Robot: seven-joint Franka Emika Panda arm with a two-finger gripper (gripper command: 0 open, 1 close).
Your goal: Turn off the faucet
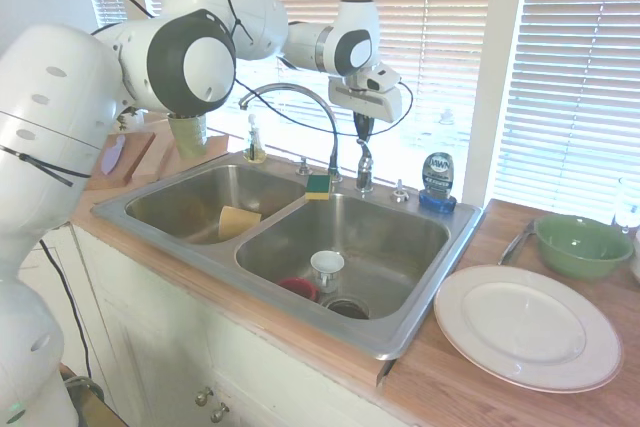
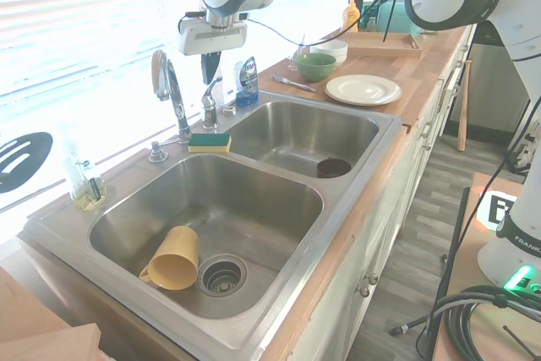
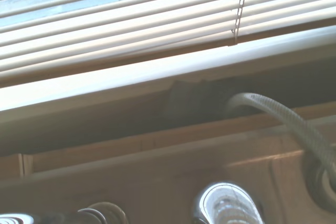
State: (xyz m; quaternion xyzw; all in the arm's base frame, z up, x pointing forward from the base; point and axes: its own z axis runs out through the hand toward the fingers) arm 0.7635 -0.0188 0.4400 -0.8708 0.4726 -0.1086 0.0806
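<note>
The gripper [image 1: 363,127] hovers just above the small upright chrome lever handle [image 1: 365,169], at the sink's [image 1: 420,292] back rim, at 3 o'clock from the base of the faucet [image 1: 300,107], whose polished gooseneck spout arches high. Its dark fingers point down, close together, with nothing between them. No water is visible from the spout, but the lever still stands raised, so the turn-off is not done yet; the next move calls for lowering onto the slim, slippery lever and pushing it. A blue dish-soap bottle [image 1: 438,180] stands near, at 3 o'clock.
</note>
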